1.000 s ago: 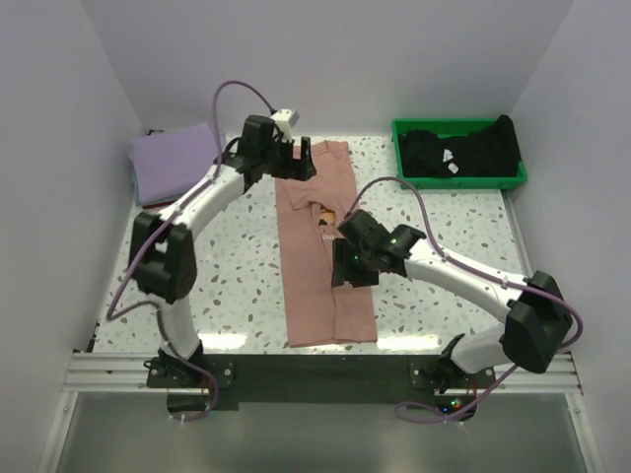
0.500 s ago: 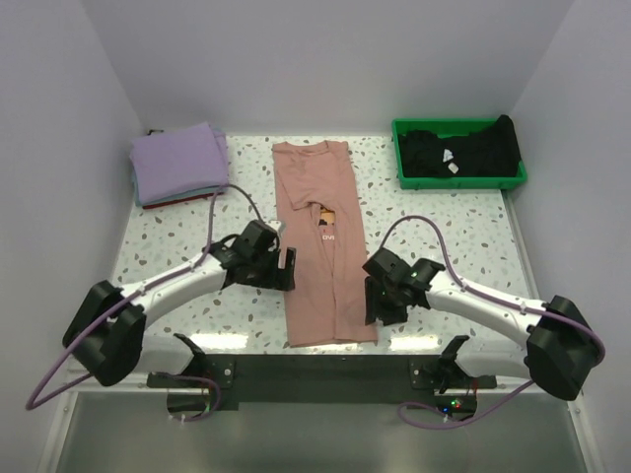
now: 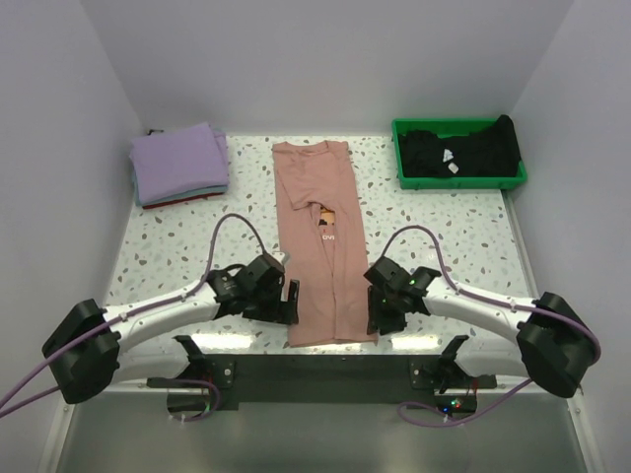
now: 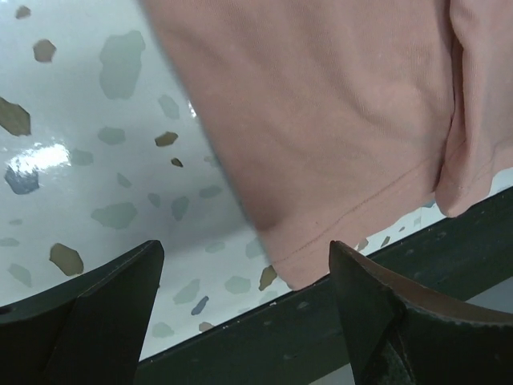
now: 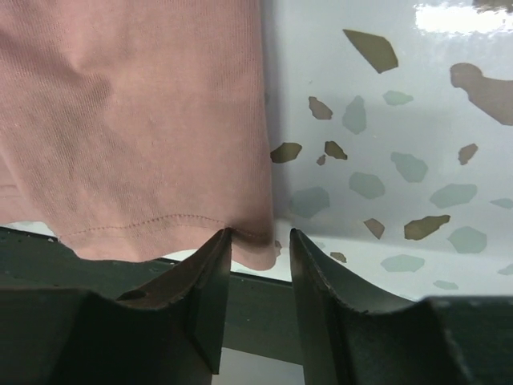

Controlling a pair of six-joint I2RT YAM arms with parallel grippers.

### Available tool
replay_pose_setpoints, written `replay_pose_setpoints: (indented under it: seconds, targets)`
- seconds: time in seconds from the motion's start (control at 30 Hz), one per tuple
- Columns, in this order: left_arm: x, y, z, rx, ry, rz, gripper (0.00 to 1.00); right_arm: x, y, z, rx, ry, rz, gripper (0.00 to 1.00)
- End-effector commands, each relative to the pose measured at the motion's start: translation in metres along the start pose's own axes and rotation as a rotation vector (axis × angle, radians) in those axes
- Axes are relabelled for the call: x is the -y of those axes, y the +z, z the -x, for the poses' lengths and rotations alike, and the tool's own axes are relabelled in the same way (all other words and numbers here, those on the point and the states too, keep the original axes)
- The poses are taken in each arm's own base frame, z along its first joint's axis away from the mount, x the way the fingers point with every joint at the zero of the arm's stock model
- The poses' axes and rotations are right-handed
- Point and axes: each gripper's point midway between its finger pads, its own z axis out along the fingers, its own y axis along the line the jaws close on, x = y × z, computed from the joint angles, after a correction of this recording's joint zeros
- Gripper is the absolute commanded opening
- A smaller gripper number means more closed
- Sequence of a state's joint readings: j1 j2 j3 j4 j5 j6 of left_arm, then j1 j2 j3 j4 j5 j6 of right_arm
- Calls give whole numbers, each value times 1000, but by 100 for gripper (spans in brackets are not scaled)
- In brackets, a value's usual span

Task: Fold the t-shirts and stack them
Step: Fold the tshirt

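Note:
A salmon-pink t-shirt (image 3: pixel 320 256) lies folded into a long narrow strip down the middle of the table, its hem at the near edge. My left gripper (image 3: pixel 289 301) is at the hem's left corner. In the left wrist view its jaws (image 4: pixel 244 250) stand wide open, with the pink hem corner (image 4: pixel 296 265) between them, untouched. My right gripper (image 3: pixel 378 313) is at the hem's right corner. Its jaws (image 5: pixel 260 234) are narrowed around that corner (image 5: pixel 255 245), with a gap still showing. A folded lavender t-shirt (image 3: pixel 179 163) tops a pile at the back left. Black t-shirts (image 3: pixel 463 148) fill the tray.
The green plastic tray (image 3: pixel 460 181) stands at the back right. A dark rail (image 3: pixel 315 367) runs along the table's near edge, just under both grippers. White walls close in the left, right and back sides.
Both arms have swung back from the shirt's far and middle parts to its near hem corners. The right jaws have narrowed; the left jaws stay wide.

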State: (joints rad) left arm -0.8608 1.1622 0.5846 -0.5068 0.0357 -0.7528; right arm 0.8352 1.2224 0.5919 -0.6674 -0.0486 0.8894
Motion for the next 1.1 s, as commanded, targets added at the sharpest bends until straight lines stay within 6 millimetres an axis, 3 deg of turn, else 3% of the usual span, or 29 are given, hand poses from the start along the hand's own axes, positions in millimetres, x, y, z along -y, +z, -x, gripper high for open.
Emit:
replay_pose_setpoints:
  seconds: [0.0, 0.3, 0.57, 0.9, 1.07]
  targets:
    - [1, -1, -9, -20, -50, 27, 89, -13, 5, -2, -15, 9, 46, 38]
    - [2, 0, -32, -75, -61, 47, 84, 3, 13, -15, -50, 23, -21, 32]
    - [3, 6, -47, -115, -92, 45, 70, 4, 12, -15, -45, 18, -27, 30]
    - [19, 14, -58, -168, -65, -44, 63, 4, 13, -15, -46, 20, -30, 29]
    - [15, 21, -73, -233, -57, -32, 56, 5, 13, -16, -47, 20, -36, 29]
